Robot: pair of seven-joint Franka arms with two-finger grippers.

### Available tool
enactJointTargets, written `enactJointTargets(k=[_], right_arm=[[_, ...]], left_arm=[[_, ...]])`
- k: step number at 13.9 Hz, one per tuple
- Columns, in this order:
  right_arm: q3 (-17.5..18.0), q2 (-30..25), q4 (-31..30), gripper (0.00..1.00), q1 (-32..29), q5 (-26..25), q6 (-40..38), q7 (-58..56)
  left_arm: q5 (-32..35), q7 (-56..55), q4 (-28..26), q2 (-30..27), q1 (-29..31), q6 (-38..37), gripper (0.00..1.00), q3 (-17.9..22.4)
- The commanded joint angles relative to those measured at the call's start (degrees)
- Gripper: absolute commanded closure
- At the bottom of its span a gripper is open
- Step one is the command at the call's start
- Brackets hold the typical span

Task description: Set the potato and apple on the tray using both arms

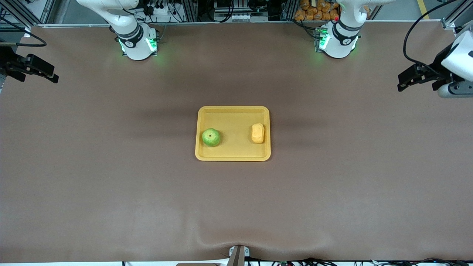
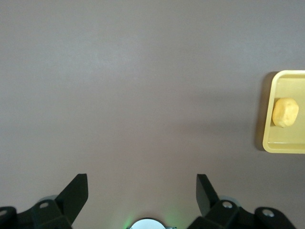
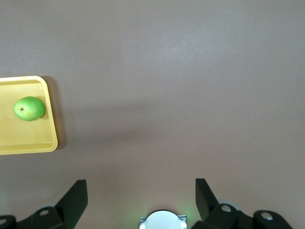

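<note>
The yellow tray (image 1: pixel 232 113) lies in the middle of the brown table. On it the green apple (image 1: pixel 211 137) rests toward the right arm's end and the yellow-orange potato (image 1: pixel 258 133) toward the left arm's end, apart from each other. The left gripper (image 1: pixel 404 82) hangs open and empty over the table's edge at the left arm's end; its wrist view shows the potato (image 2: pixel 285 112) on the tray (image 2: pixel 269 143). The right gripper (image 1: pixel 48 73) hangs open and empty over the table's edge at its own end; its wrist view shows the apple (image 3: pixel 29 109) on the tray (image 3: pixel 28 143).
The two arm bases (image 1: pixel 138 44) (image 1: pixel 338 42) stand at the table's edge farthest from the front camera. A small metal bracket (image 1: pixel 238 255) sits at the nearest edge. Orange objects (image 1: pixel 317 9) are stacked off the table past the left arm's base.
</note>
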Motion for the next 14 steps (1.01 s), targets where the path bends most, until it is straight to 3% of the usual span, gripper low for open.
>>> enactJointTargets(k=[1, 14], right_arm=[[0.9, -0.5, -0.5, 0.00, -1.5, -0.5, 0.3, -0.7], [0.8, -0.5, -0.5, 0.00, -1.5, -0.5, 0.2, -0.8]], left_arm=[[-0.9, -0.4, -2.6, -3.1, -2.4, -1.0, 0.00, 0.9], [-1.0, 0.6, -0.9, -3.2, -2.5, -1.1, 0.00, 1.8]])
